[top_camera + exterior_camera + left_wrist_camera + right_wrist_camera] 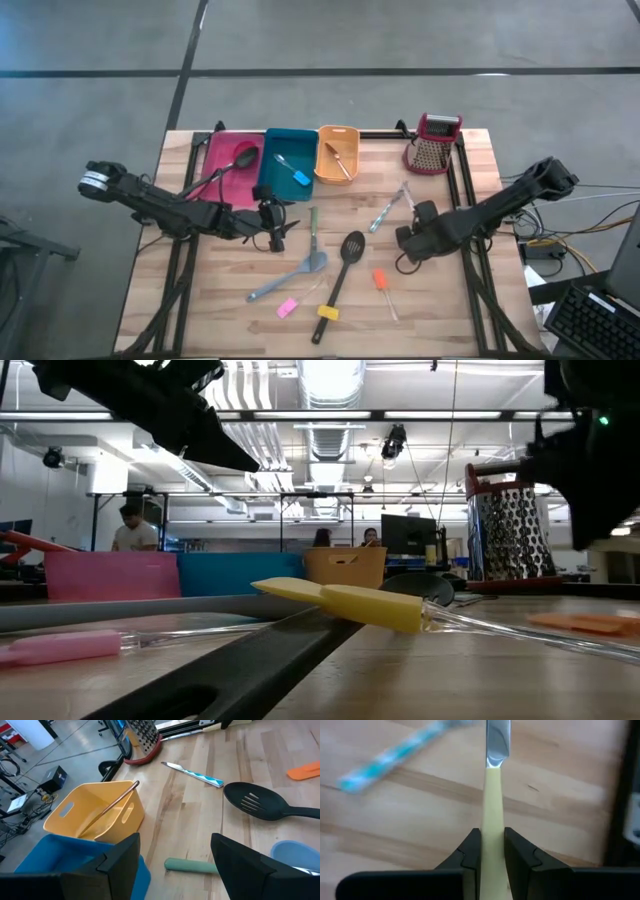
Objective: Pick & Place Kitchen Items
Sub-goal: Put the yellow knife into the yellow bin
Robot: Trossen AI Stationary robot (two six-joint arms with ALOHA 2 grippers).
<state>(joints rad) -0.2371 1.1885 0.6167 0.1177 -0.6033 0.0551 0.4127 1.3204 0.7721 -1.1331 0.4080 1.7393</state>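
My right gripper [492,852] is shut on a cream-handled knife [493,795] and hangs over the table's right part [416,218]. A teal-handled knife [385,215] lies on the wood beside it. A black slotted spoon [345,255], a green-handled knife on a blue-grey spoon [300,265], an orange spatula [380,280], and pink-handled [288,308] and yellow-handled [327,313] tools lie in the middle. My left gripper [275,228] hovers open near the teal bin, above the green handle [192,865]. My right gripper pinches the knife's cream handle [493,820] between its two fingers [472,851]. The fingers lie along the knife and slant steeply down at it. The metal blade [497,740] sticks out past the fingertips, clear of the wood below.
Along the far edge stand a pink bin [222,160] holding a black ladle, a teal bin [275,160] with a blue-headed tool, an orange bin [325,160] with a long tool, and a metal box grater [433,145]. Bare wood lies at the near left.
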